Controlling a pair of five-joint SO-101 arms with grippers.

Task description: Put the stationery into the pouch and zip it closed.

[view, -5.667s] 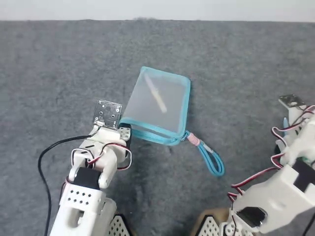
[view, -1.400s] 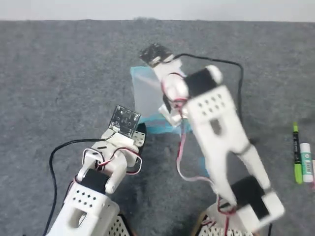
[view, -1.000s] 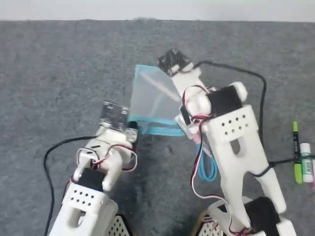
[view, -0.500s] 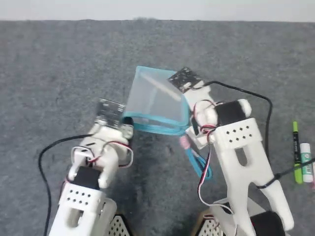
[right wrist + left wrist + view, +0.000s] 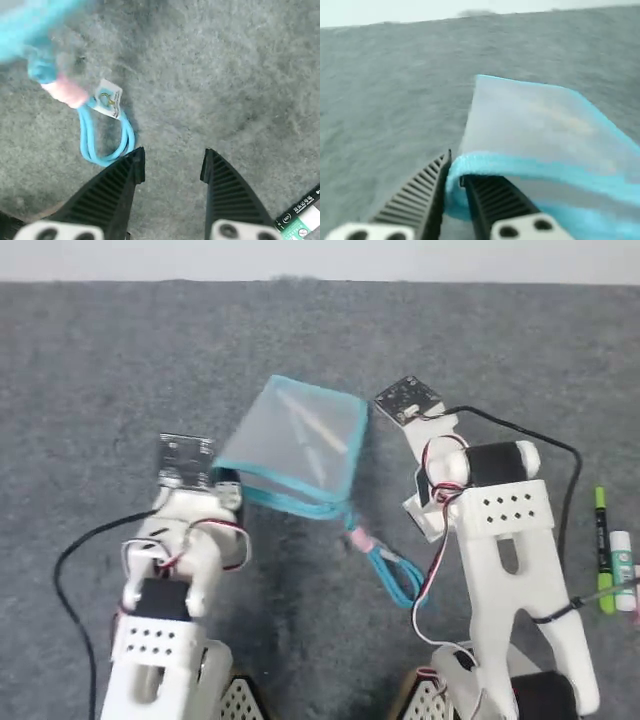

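Right gripper (image 5: pixel 172 159) withdrawn from pouch (image 5: pixel 295 445); jaws apart, empty, over strap (image 5: pixel 102 135). Left gripper (image 5: pixel 456 175) clamps pouch corner, has dragged pouch toward 9 o'clock. Possibly pencil inside. Green marker (image 5: pixel 601 555) at 3 o'clock not yet loaded.

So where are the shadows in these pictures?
High view: a soft shadow lies on the grey mat under the near edge of the pouch. Right wrist view: a small dark shadow sits beside the white tag on the blue strap.
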